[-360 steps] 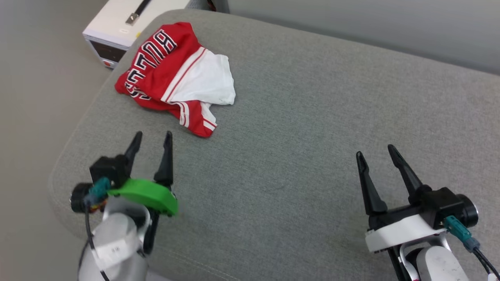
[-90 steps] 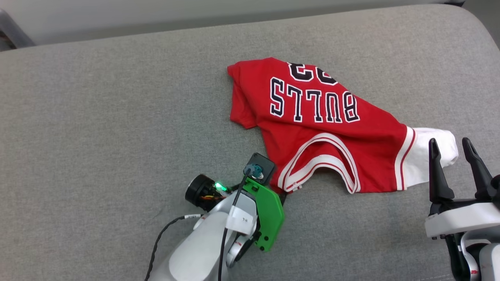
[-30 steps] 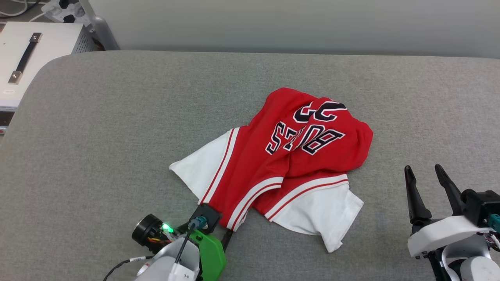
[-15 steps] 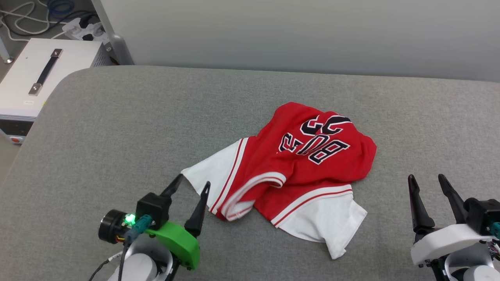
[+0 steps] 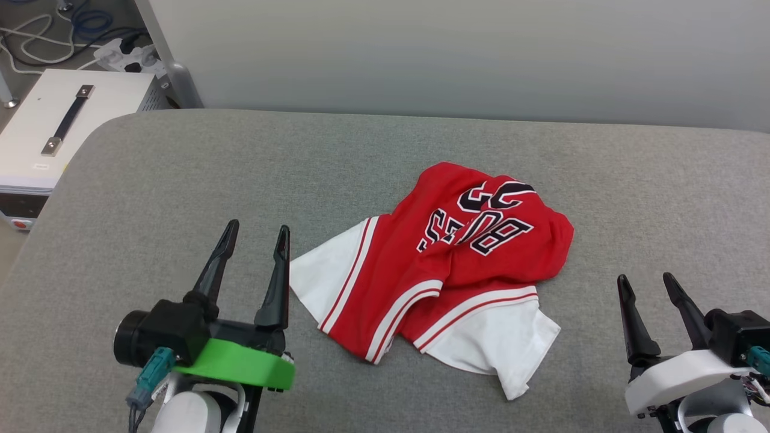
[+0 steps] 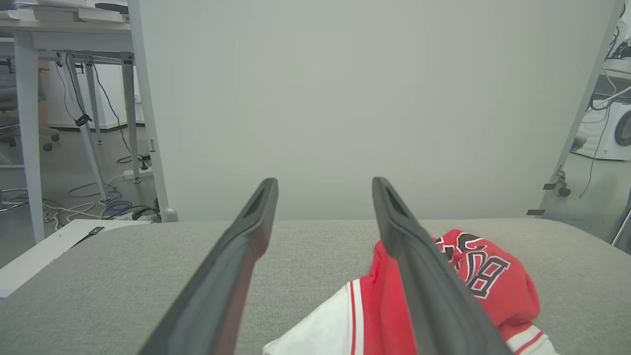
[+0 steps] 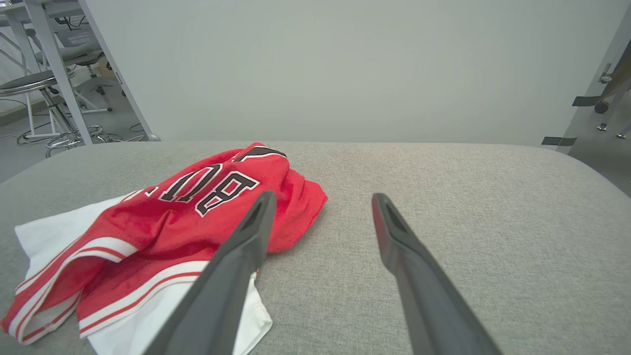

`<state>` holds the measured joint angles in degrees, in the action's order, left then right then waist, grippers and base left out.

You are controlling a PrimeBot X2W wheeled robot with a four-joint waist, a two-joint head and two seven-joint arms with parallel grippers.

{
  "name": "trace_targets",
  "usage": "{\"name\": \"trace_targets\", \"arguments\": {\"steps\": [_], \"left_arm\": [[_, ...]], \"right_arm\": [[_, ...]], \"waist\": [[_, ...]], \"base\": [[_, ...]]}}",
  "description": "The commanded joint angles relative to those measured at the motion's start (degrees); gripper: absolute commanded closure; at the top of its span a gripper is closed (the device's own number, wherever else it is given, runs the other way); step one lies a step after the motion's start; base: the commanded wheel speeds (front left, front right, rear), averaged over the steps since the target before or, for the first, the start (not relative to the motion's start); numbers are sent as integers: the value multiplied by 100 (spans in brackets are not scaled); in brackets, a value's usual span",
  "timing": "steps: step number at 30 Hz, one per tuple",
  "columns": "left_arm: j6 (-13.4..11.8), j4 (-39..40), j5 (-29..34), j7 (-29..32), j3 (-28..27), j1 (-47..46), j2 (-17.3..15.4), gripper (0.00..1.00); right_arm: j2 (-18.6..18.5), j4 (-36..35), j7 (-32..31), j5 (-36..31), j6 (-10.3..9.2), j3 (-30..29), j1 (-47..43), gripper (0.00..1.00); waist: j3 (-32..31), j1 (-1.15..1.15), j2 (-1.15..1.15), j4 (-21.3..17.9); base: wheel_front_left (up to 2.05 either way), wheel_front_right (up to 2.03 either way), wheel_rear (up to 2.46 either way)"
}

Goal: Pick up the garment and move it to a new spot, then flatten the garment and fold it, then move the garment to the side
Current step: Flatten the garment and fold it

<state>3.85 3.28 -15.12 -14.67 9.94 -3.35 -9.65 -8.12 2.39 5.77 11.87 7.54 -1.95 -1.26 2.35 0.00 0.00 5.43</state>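
The garment (image 5: 439,270), a red jersey T-shirt with white sleeves and black lettering, lies crumpled in a heap near the middle of the grey cushioned surface (image 5: 180,180). It also shows in the left wrist view (image 6: 473,276) and the right wrist view (image 7: 197,207). My left gripper (image 5: 255,233) stands open just left of one white sleeve, lifted off the fabric, with nothing between its fingers. My right gripper (image 5: 643,281) is open and empty too, a short way right of the heap.
A white equipment box (image 5: 54,126) with a black handle stands off the surface's far left corner, with cables (image 5: 36,30) on the floor behind it. A pale wall panel (image 5: 457,54) runs along the far edge. Bare grey surface lies left and right of the heap.
My left gripper has drawn back to the left and up. The garment has settled in a heap. The right gripper has moved across at about the same height.
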Motion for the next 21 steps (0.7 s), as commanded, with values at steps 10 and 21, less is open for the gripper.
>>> {"name": "trace_targets", "arguments": {"steps": [10, 21], "left_arm": [[297, -149, 468, -32, -379, 7, 384, 0], [352, -344, 596, -32, -324, -265, 589, 0]], "right_arm": [[-675, -431, -1579, 453, -5, 719, 25, 0], [-1221, -454, -4186, 1271, -5, 1205, 700, 0]], "waist": [[342, 0, 0, 119], [772, 0, 0, 571]], "base": [[0, 0, 0], [0, 0, 0]]}}
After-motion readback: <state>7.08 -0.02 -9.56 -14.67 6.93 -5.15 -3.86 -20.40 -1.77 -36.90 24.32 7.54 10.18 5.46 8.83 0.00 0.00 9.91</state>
